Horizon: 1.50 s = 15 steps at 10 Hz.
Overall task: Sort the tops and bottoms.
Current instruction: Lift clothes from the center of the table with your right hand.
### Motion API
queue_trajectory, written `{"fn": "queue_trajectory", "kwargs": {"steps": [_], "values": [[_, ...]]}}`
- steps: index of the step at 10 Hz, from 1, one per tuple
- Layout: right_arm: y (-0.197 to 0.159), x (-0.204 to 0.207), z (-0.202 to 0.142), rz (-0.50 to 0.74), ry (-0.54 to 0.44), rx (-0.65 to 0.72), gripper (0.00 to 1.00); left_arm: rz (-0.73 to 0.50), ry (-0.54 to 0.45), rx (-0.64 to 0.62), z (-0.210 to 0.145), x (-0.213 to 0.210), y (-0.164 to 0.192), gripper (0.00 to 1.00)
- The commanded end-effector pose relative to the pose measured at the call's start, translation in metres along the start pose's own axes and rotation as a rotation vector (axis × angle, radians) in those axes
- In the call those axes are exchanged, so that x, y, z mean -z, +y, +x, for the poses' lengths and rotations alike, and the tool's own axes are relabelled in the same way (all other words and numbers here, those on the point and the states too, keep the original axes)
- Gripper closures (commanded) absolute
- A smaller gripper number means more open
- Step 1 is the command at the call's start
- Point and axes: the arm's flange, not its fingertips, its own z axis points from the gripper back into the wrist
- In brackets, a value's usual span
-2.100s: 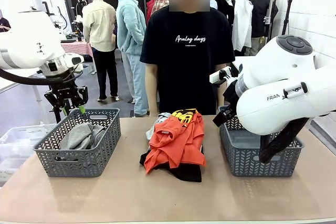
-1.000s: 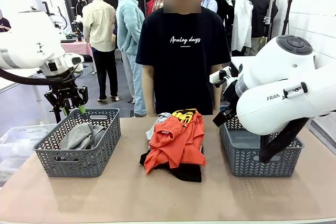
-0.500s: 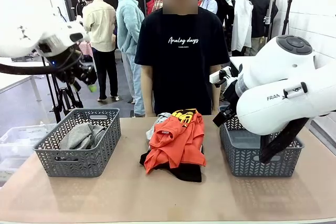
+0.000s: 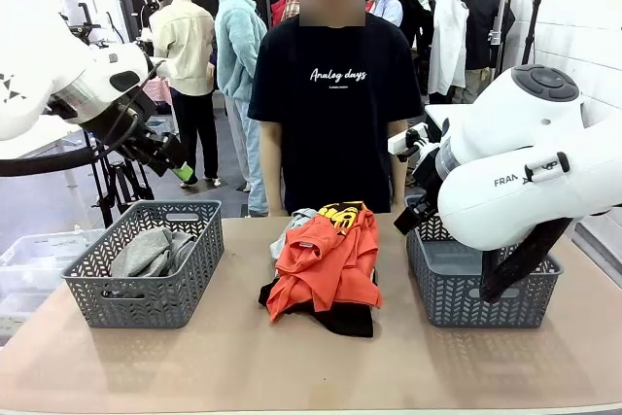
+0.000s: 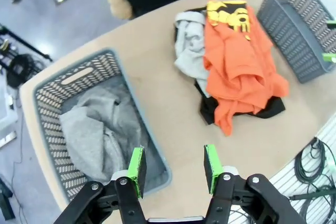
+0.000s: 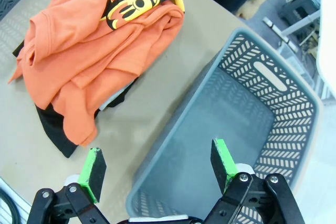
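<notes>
The orange shirt [image 4: 326,259] lies on top of a pile at the middle of the table [image 4: 292,366]. Its yellow-and-black cartoon print faces up at the far end, and I can read no words in it. A light grey sweatshirt [image 5: 190,51] pokes out at the pile's far left corner, touching the shirt. The black garment [image 4: 335,320] is underneath, showing along the pile's near edge. It has no print or label that can be seen. A crumpled grey top [image 4: 146,252] sits inside the left basket [image 4: 136,308], well apart from the pile. The right basket [image 4: 457,303] stands on the pile's other side.

The left claw [image 5: 175,163] is about half spread with nothing between its green pads. In the front view it hangs high behind the left basket, tilted toward the table. Its own camera looks down on that basket's near corner. The right claw [image 6: 159,162] is spread wide with nothing in it, over the left rim of the right basket.

The right arm [image 4: 525,172] carries the letters "FRAN", and the rest of the word is hidden. A person [image 4: 335,114] stands at the far edge in a black T-shirt. It has "Analog days" in white script, with a smaller line below that is too small to read.
</notes>
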Motion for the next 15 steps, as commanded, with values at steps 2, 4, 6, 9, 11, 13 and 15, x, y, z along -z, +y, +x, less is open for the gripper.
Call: {"fn": "queue_trajectory", "kwargs": {"steps": [2,4,6,9,11,13,15], "values": [[0.000,0.000,0.000,0.001,-0.006,0.002,0.00,-0.088,0.033,0.029,-0.008,-0.003,0.005,0.41],[0.000,0.000,0.000,0.001,-0.006,0.002,0.00,-0.074,0.106,-0.041,-0.007,0.001,0.009,0.41],[0.000,0.000,0.000,0.001,-0.006,0.002,0.00,-0.121,0.166,-0.064,-0.009,0.009,0.005,0.22],[0.000,0.000,0.000,0.001,-0.006,0.002,0.00,-0.133,0.176,-0.050,-0.020,0.024,-0.010,0.00],[0.000,0.000,0.000,0.001,-0.006,0.002,0.00,-0.109,0.119,-0.021,-0.026,0.024,-0.015,0.00],[0.000,0.000,0.000,0.001,-0.006,0.002,0.00,-0.108,0.125,-0.075,-0.025,0.024,-0.009,0.00],[0.000,0.000,0.000,0.001,-0.006,0.002,0.00,-0.106,0.147,-0.023,-0.018,0.022,-0.015,0.00]]}}
